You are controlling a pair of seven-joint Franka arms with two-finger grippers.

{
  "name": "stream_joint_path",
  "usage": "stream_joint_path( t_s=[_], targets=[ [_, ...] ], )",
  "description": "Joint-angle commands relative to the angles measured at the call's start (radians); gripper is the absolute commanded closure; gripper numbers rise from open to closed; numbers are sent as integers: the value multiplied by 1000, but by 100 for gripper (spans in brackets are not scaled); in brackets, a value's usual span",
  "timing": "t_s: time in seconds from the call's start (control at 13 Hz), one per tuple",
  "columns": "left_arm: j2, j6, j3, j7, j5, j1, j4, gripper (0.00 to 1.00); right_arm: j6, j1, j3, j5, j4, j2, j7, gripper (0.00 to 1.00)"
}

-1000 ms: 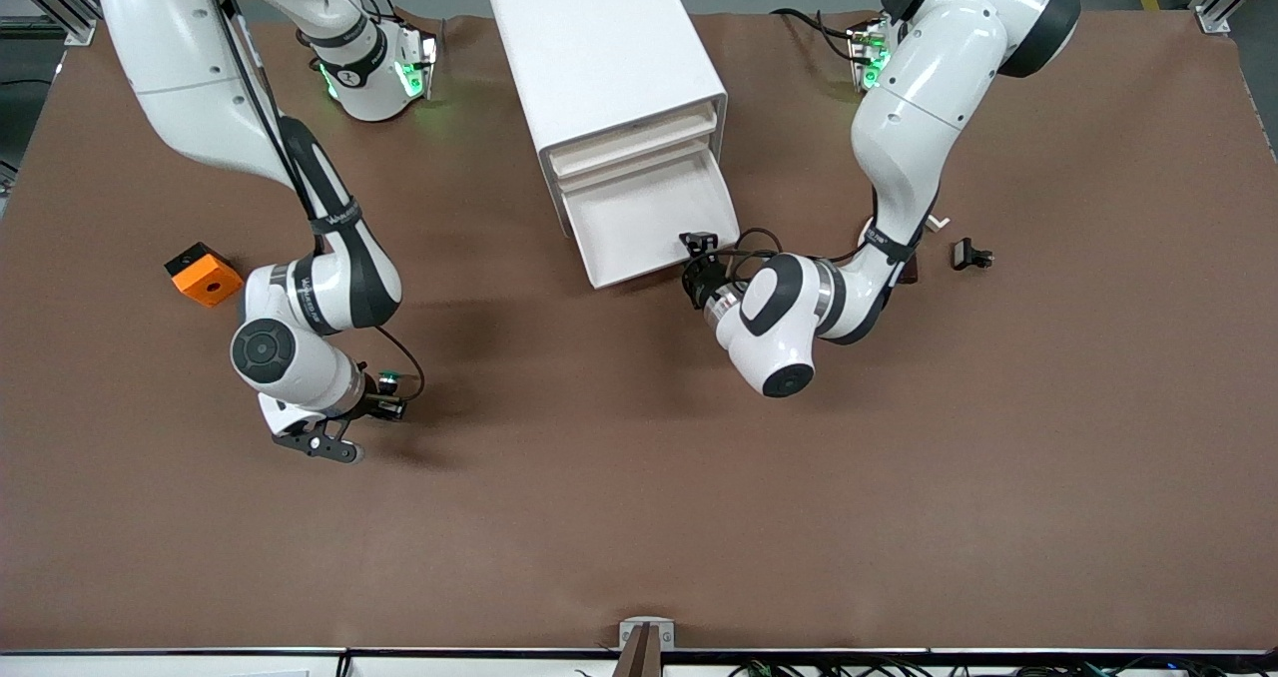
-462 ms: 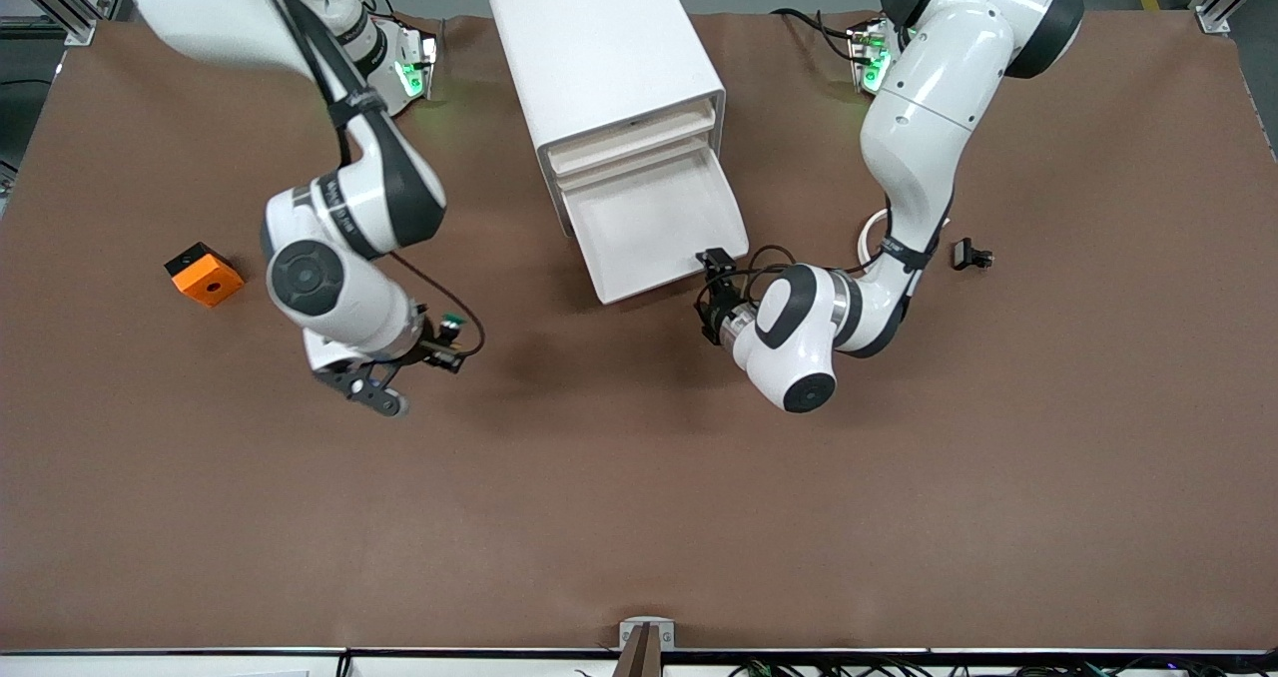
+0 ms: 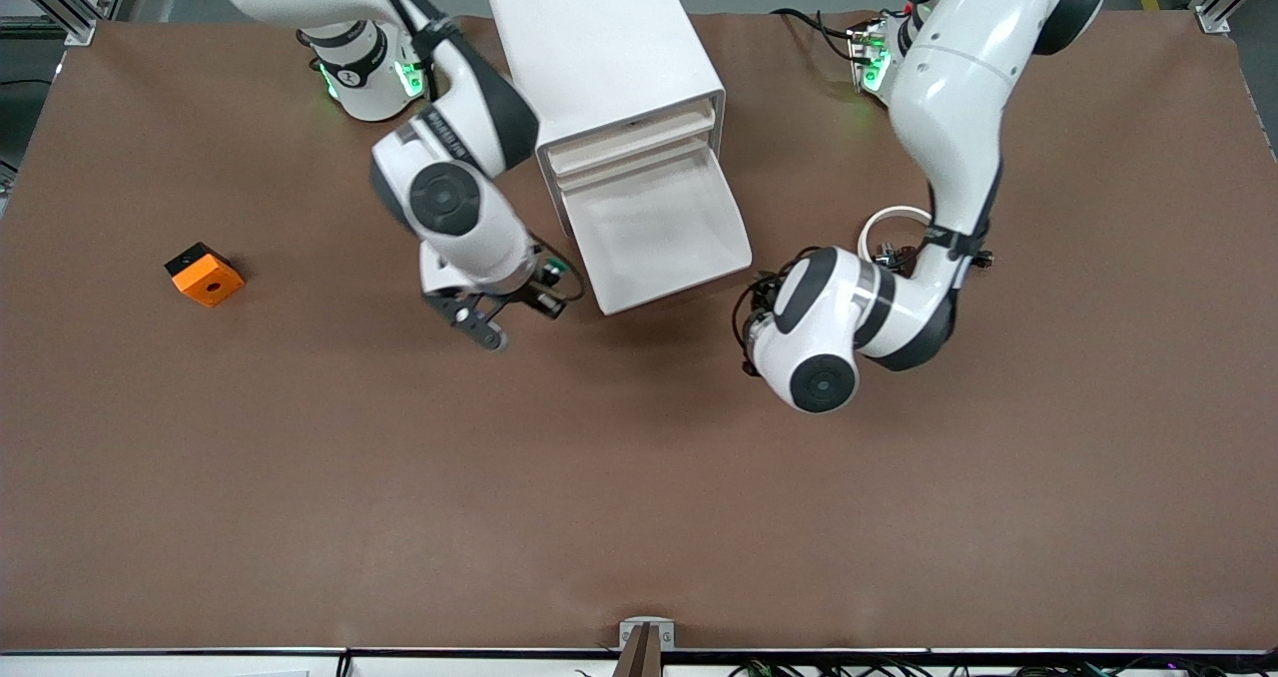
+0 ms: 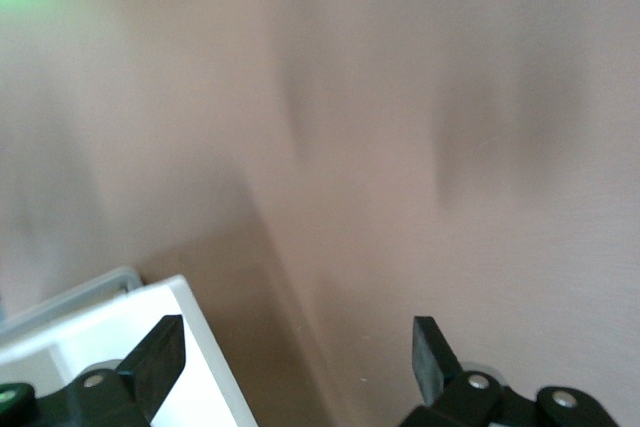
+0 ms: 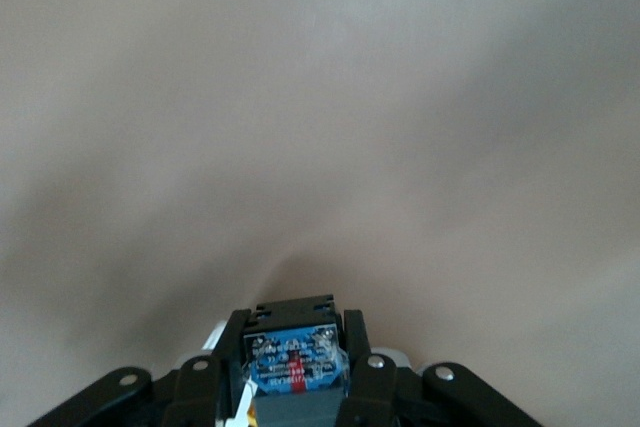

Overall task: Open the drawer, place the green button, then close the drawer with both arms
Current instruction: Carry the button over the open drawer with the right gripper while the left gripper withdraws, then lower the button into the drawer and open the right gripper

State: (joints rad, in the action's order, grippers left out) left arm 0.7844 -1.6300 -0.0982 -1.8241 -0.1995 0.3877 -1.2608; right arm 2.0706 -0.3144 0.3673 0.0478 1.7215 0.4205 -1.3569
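The white cabinet [image 3: 599, 48] stands at the table's middle, near the arms' bases. Its lowest drawer [image 3: 639, 294] is pulled out, its tray bare. My right gripper [image 3: 546, 296] is over the table just beside the drawer's front corner toward the right arm's end. It is shut on the button [image 3: 554, 273], whose green cap shows. In the right wrist view the right gripper [image 5: 295, 372] clamps the button's dark body [image 5: 295, 322]. My left gripper [image 4: 295, 357] is open and empty, over the table by the drawer's other front corner [image 4: 150, 317]. In the front view the left wrist [image 3: 814, 328] hides it.
An orange block [image 3: 205, 274] with a round hole lies toward the right arm's end of the table. A white curved strip [image 3: 892, 220] and small black clips [image 3: 889, 253] lie by the left forearm, partly hidden.
The right arm has carried the button from the open table up to the drawer's front corner. The left gripper has pulled the drawer farther out, let go, and drawn back from its front.
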Motion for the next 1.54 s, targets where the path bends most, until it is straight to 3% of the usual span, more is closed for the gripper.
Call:
stream_joint_path(
  t_s=[0.0, 0.23, 0.54, 0.77, 1.08, 1.31, 1.46],
  targets=[
    [-127, 21, 5, 176, 57, -76, -11, 0, 11, -76, -7, 7, 20, -25, -134, 100],
    [-206, 42, 3, 342, 119, -144, -14, 0, 40, -153, -8, 14, 23, -23, -253, 100],
    [-284, 74, 3, 693, 199, -162, -38, 0, 120, -236, -8, 130, 21, 30, -447, 100],
    [-321, 98, 3, 844, 209, -207, -38, 0, 147, -270, -8, 202, 9, 89, -539, 100],
    [-379, 93, 2, 1204, 209, -282, -74, 0, 164, -310, -11, 211, -39, 141, -628, 100],
    [-401, 81, -3, 1318, 241, -311, -77, 0, 164, -333, -14, 260, -86, 197, -689, 100],
    [-441, 27, -9, 1368, 223, -323, -147, 0, 163, -342, -16, 264, -97, 213, -692, 100]
  ],
)
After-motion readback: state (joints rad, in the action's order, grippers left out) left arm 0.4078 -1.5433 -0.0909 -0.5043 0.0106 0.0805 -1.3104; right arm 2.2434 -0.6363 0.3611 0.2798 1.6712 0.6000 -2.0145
